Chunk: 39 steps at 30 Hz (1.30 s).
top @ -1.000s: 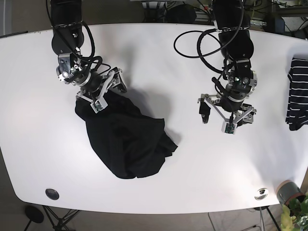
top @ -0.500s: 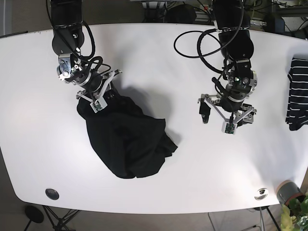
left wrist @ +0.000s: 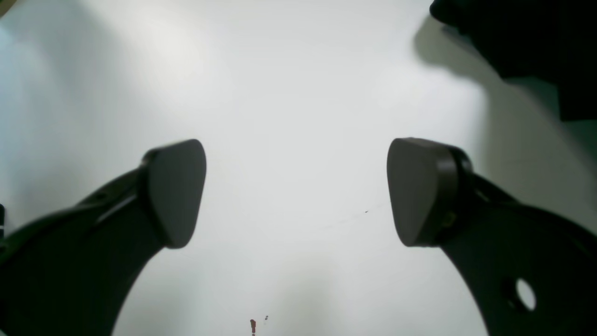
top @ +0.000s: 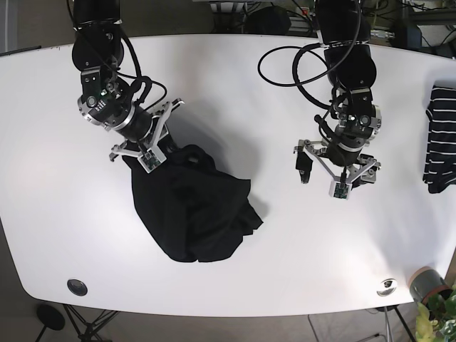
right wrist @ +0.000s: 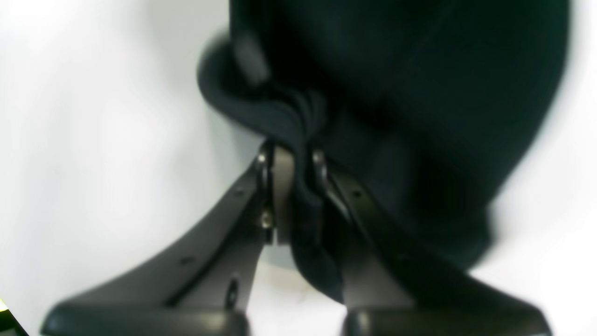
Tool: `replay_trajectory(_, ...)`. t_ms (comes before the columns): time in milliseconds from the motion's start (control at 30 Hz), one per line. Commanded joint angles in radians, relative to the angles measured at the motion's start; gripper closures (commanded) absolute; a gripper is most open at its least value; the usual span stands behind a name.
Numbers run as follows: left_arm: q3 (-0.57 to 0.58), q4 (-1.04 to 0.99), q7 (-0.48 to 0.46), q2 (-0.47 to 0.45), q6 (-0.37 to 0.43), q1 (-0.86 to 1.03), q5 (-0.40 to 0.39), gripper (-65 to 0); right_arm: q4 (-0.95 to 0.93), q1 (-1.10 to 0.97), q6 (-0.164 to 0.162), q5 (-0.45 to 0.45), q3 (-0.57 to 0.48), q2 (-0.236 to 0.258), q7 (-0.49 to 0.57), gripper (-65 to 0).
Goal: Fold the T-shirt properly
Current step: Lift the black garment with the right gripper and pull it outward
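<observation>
While clamped on T-shirt (right wrist: 298,121): right pincer (right wrist: 293,161); left pincer (left wrist: 296,191) agape.

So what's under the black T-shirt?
The white table lies under the black T-shirt, as far as shows. Anything beneath the crumpled cloth is covered. The right pincer pinches its edge.

No text, label, brand, number or sign can be read in any of the views; every surface shown carries no legible marking.
</observation>
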Motion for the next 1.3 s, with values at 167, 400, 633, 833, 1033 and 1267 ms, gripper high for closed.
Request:
replay_trajectory(167, -0.004, 0.037, -0.025, -0.006, 0.004, -0.010, -0.023, -56.9, 0.138, 0.204, 0.028, 0.013, 0.000, 0.006, -0.088, -2.2)
replay_trajectory(400, -0.016, 0.131, -0.019, -0.037, 0.004, 0.054, -0.148, -57.2, 0.125, 0.411, 0.111, 0.013, 0.002, 0.006, -0.089, -2.2)
replay_trajectory(633, -0.012, 0.221, -0.019, -0.038, 0.004, 0.129, -0.164, -57.2, 0.084, 0.627, 0.111, 0.013, -0.028, 0.006, -0.114, -2.2)
replay_trajectory(833, -0.015, 0.241, -0.019, -0.041, 0.004, 0.172, -0.164, -56.7, 0.026, 0.808, 0.111, 0.013, -0.071, 0.006, -0.118, -2.2)
replay_trajectory(1033, -0.018, 0.247, -0.025, -0.044, 0.004, 0.203, -0.164, -56.7, -0.053, 1.043, 0.112, 0.013, -0.118, 0.005, -0.118, -2.2)
replay_trajectory(1267, -0.018, 0.247, -0.025, -0.044, 0.004, 0.205, -0.167, -56.7, -0.152, 1.302, 0.112, 0.013, -0.166, -0.023, -0.118, -2.2)
